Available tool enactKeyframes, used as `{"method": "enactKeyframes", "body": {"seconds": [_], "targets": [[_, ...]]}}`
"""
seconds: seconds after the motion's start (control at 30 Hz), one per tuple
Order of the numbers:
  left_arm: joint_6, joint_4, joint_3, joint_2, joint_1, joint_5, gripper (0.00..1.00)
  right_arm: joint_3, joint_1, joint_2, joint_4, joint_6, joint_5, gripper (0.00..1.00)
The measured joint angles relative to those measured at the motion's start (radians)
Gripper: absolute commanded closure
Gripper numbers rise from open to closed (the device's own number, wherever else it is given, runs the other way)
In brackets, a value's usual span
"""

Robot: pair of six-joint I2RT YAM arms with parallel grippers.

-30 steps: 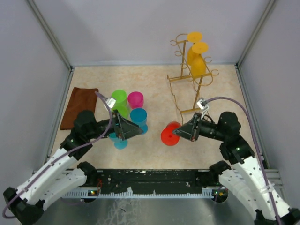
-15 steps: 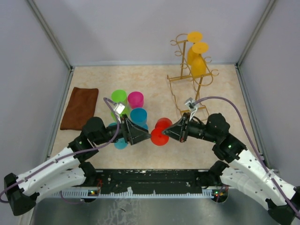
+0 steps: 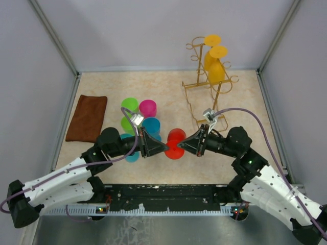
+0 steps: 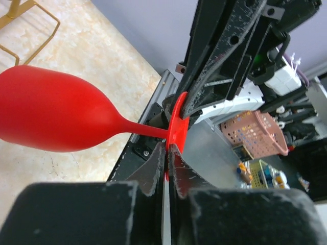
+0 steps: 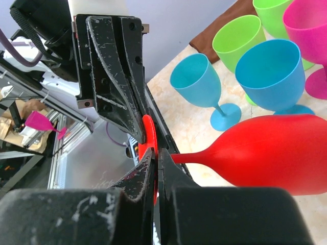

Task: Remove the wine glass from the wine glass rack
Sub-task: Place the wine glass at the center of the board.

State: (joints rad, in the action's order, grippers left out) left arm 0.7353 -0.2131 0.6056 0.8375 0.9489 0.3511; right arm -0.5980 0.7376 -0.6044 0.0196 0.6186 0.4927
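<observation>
Left gripper (image 3: pixel 165 148) was pinched nearly flat on the foot of the red wine glass (image 3: pixel 177 137); in its own wrist view the fingers were clamped either side of the thin disc. Right gripper (image 3: pixel 180 147) was shut tight on the same foot from the opposite edge, so we had both arms holding one glass, tips almost touching, well above the table (image 3: pixel 168 92) near its front middle. We read this as a handover: the glass hung upside down, stem upright, bowl pointing down, leaving the foot exposed for a second grip. It was already off the wine glass rack (image 3: pixel 219 101), which stood well apart at back right with yellow glasses (image 3: pixel 217 71) hanging on it. Green, pink and blue glasses (image 3: pixel 148 122) stood upright just left of the handoff, likely the drop zone. Brown cloth (image 3: pixel 87 117) lay far left. We judged the right gripper needed to let go next; the risk was the thin foot slipping or the bowl knocking that cluster.
</observation>
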Motion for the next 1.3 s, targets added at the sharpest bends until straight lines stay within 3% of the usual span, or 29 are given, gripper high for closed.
{"method": "enactKeyframes", "body": {"seconds": [0.23, 0.4, 0.5, 0.6, 0.7, 0.87, 0.93, 1.03, 1.13, 1.2, 1.3], "targets": [[-0.015, -0.031, 0.002, 0.013, 0.005, 0.008, 1.00, 0.000, 0.000, 0.027, 0.018, -0.026, -0.002, 0.84], [-0.022, -0.034, 0.002, 0.031, 0.005, 0.013, 1.00, -0.001, 0.000, 0.042, 0.066, -0.053, -0.005, 0.57], [-0.027, -0.036, 0.002, 0.030, 0.005, 0.012, 1.00, -0.006, 0.000, 0.049, 0.108, -0.075, 0.009, 0.49], [-0.042, -0.038, 0.002, 0.023, 0.005, 0.004, 1.00, -0.006, 0.000, 0.048, 0.133, -0.087, 0.051, 0.52], [-0.056, -0.042, 0.002, 0.014, 0.006, -0.005, 1.00, -0.006, 0.000, 0.024, 0.134, -0.088, 0.089, 0.65], [-0.065, -0.050, 0.002, 0.010, 0.011, -0.018, 0.99, -0.006, 0.000, -0.020, 0.124, -0.090, 0.123, 0.94], [-0.072, -0.049, 0.002, 0.010, 0.011, -0.025, 0.91, -0.005, 0.000, -0.024, 0.117, -0.093, 0.127, 1.00], [-0.084, -0.060, 0.002, 0.010, 0.012, -0.026, 0.57, -0.002, 0.000, -0.011, 0.108, -0.095, 0.122, 1.00], [-0.087, -0.055, 0.002, 0.010, 0.015, -0.029, 0.36, 0.026, 0.000, 0.023, 0.077, -0.113, 0.118, 1.00], [-0.090, -0.042, 0.002, 0.008, 0.016, -0.037, 0.26, 0.064, 0.000, 0.061, 0.063, -0.138, 0.112, 1.00], [-0.097, -0.013, 0.002, -0.010, 0.016, -0.068, 0.20, 0.119, 0.000, 0.114, 0.062, -0.199, 0.090, 1.00]]}}
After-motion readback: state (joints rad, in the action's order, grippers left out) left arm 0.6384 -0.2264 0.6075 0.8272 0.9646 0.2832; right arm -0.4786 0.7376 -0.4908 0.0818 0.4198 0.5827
